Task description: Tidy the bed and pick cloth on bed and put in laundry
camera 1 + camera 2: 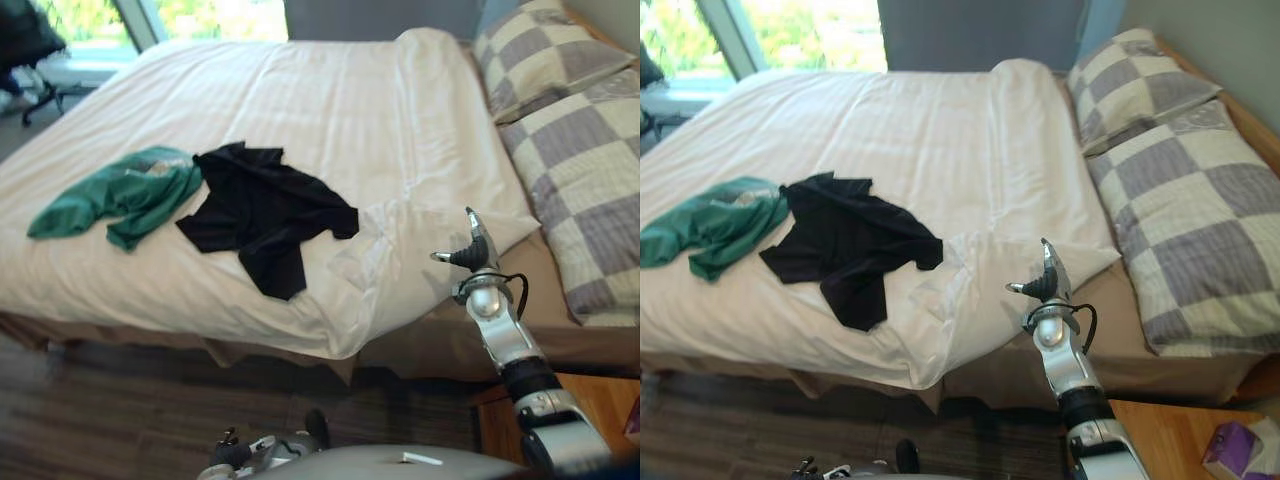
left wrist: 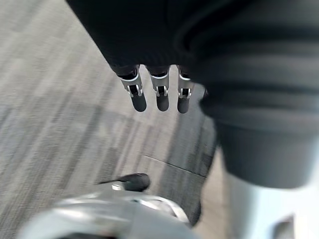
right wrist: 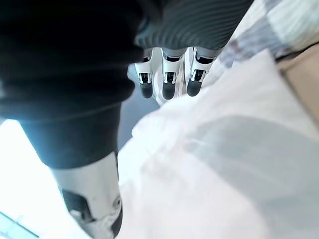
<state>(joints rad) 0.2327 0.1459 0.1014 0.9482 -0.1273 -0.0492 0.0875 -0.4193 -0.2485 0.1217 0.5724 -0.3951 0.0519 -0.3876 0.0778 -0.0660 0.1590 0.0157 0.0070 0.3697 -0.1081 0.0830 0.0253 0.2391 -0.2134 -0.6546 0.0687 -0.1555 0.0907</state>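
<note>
The black cloth [image 1: 262,212] is laid spread out on the white duvet [image 1: 320,90], approx. mid-way along the front edge of the bed [image 1: 440,340]. Just beside it, on the robot's left, a green cloth [image 1: 120,200] is bunched up. The two are touching at their near edges. Neither cloth is held by a hand.

At the front right corner the duvet is turned back and wrinkled, so a strip of tan sheet is left bare between it and the pillows [image 1: 590,180]. Two checked pillows are seen at the right end of the bed, one touching the other.

The R hand [image 1: 472,255] is held up over the turned-back duvet corner. Its fingers [image 3: 169,84] are kept straight in a row w/ the thumb out to the side, and nothing is gripped.

The L hand [image 2: 158,97] is hung low over the grey floor [image 2: 50,124], well apart from the bed, fingers straight and relaxed, nothing in them.

A wooden nightstand [image 1: 1170,430] is seen at the lower right, w/ a purple item [image 1: 1230,448] on it, too small to be identified
</note>
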